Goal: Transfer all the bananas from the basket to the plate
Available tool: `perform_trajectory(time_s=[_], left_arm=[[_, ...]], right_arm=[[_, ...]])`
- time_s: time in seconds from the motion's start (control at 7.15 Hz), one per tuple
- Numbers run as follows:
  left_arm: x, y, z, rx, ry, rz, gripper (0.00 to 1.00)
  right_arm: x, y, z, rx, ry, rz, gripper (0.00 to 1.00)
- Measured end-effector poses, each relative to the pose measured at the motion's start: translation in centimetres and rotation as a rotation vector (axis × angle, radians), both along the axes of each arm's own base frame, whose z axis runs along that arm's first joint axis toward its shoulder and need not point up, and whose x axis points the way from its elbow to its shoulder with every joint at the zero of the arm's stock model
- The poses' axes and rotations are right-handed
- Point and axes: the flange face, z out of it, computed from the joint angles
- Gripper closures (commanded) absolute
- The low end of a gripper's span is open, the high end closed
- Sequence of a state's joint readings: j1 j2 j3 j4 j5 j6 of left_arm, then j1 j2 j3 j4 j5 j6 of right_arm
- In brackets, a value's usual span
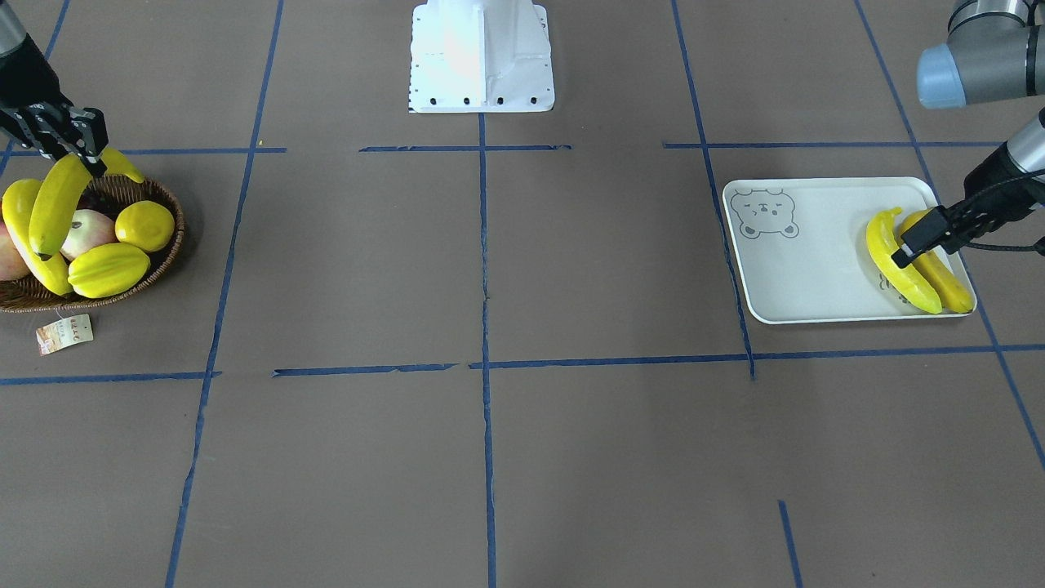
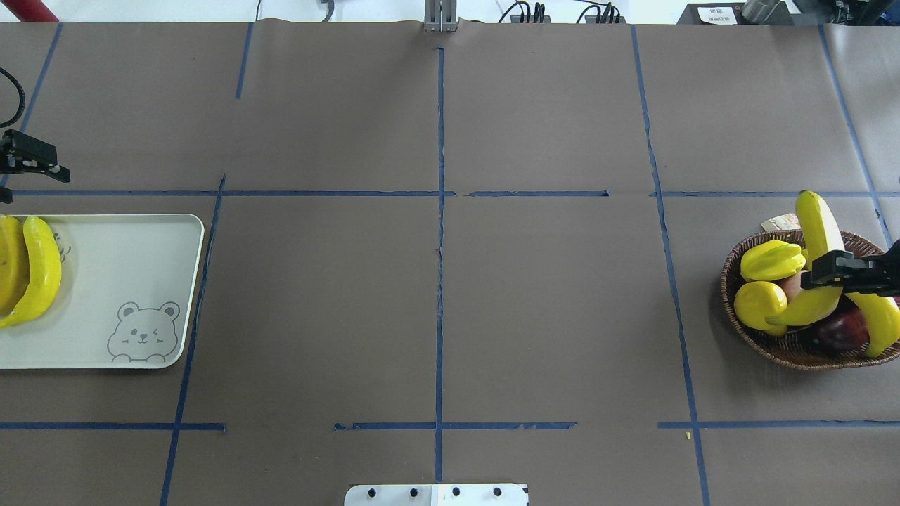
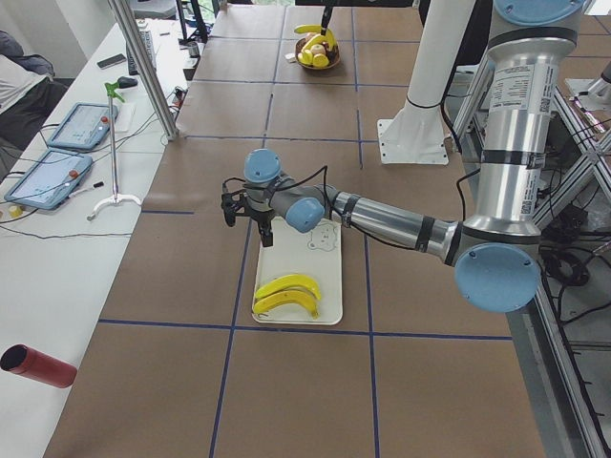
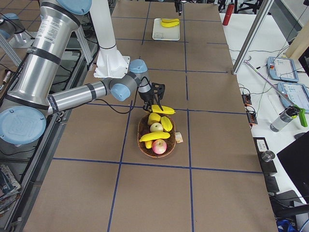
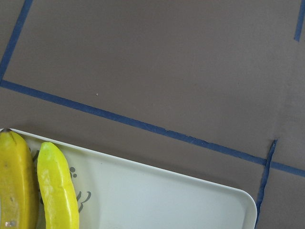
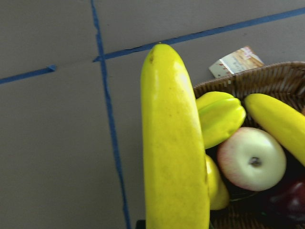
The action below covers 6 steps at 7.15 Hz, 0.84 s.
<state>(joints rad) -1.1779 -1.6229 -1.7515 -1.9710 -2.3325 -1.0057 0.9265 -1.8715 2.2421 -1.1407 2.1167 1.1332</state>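
Landmark: we place everything against the wicker basket (image 1: 163,260), which sits at the robot's right end of the table.
Right gripper: the right gripper (image 2: 824,271) hangs over the basket with its jaws clenched across the middle of a banana.
Held banana: this banana (image 2: 813,223) is lifted clear of the fruit. One tip reaches out past the basket's rim and the other points down over the basket's inside.
Banana left in basket: we see one more banana (image 1: 18,214) lying in the basket along its outer side, partly under the held one.
Other fruit in basket: a lemon (image 1: 144,225), a starfruit (image 1: 108,269), a pale red-and-cream apple (image 1: 88,231) and a dark red fruit (image 2: 840,330) we cannot name.
Tag: a paper tag (image 1: 64,333) lies on the table just outside the basket's rim, on a string.
Plate: the bear-face tray (image 1: 808,269) lies well apart from the basket, at the opposite end of the table.
Bananas on plate: a yellow banana (image 1: 898,265) and an orange-yellow banana (image 1: 947,286) lie side by side and touching, at the tray's end farthest from the basket.
Left gripper: the left gripper (image 3: 247,223) hovers far from the basket, near those two bananas, fingers spread and holding nothing.
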Motion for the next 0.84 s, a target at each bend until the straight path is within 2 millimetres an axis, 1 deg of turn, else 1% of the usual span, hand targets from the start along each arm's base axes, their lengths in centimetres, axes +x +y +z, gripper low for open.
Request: perform_trajectory(time_s=[0.14, 0.28, 0.42, 0.56, 0.7, 0.84], left_arm=[[1.3, -0.4, -1.3, 0.002, 0.02, 0.011, 0.0], [3.4, -0.9, -3.2, 0.015, 0.042, 0.03, 0.0], [6.1, -1.5, -5.7, 0.02, 0.069, 0.046, 0.0], [9.5, -1.9, -9.0, 0.013, 0.103, 0.061, 0.0], [12.9, -2.0, -12.6, 0.001, 0.142, 0.07, 0.0], [15.8, -1.9, -16.4, 0.009, 0.181, 0.083, 0.0]], right_arm=[[-0.9, -1.8, -2.4, 0.027, -0.067, -0.016, 0.9], [-2.9, -4.1, -4.5, 0.062, -0.115, -0.034, 0.9], [-5.9, -6.3, -6.8, 0.098, -0.155, -0.067, 0.9], [-9.2, -7.6, -9.0, 0.128, -0.186, -0.108, 0.89], [-12.4, -8.2, -11.0, 0.156, -0.211, -0.149, 0.89], [-15.5, -8.5, -13.1, 0.184, -0.236, -0.187, 0.89]])
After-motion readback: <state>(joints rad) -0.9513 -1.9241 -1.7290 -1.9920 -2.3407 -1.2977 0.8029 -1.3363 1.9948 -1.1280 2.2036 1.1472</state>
